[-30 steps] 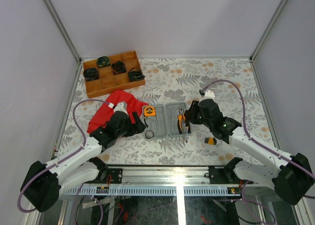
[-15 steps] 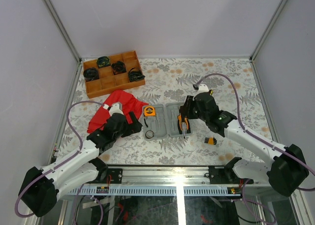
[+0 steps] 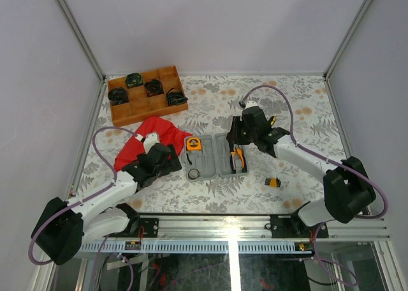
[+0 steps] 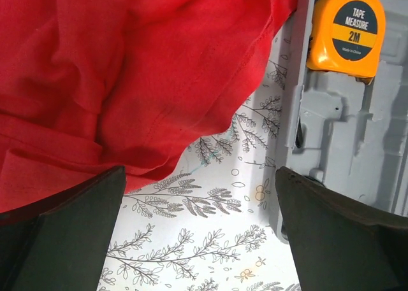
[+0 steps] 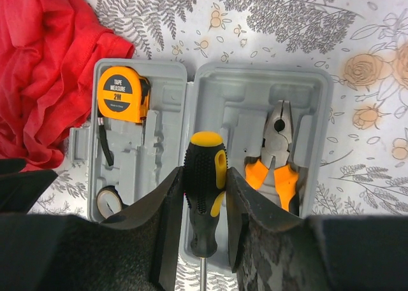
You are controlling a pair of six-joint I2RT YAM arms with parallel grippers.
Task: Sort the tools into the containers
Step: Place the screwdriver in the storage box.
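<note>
Robot lab test cell, by the looks of it

A floral-covered table [image 3: 299, 106] is boxed in by plain white panels [image 3: 210, 23] and metal corner posts [image 3: 76, 30], with a left arm [image 3: 105, 195] and right arm [image 3: 306, 162] bolted to a slotted rail [image 3: 229, 245].

One grey case [image 5: 242, 87], one tape measure [image 5: 122, 94], one pliers [image 5: 278, 152], one screwdriver [image 5: 204, 189], one stubby piece [image 3: 274, 182], one red cloth [image 3: 153, 135], one tray [image 3: 150, 113], four coiled bundles [image 3: 153, 86]

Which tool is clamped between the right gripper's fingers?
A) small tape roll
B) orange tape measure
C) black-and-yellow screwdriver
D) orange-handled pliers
C: the right wrist view shows the screwdriver handle pinched in the right gripper, while the tape measure and pliers lie in the grey tool case.
</note>
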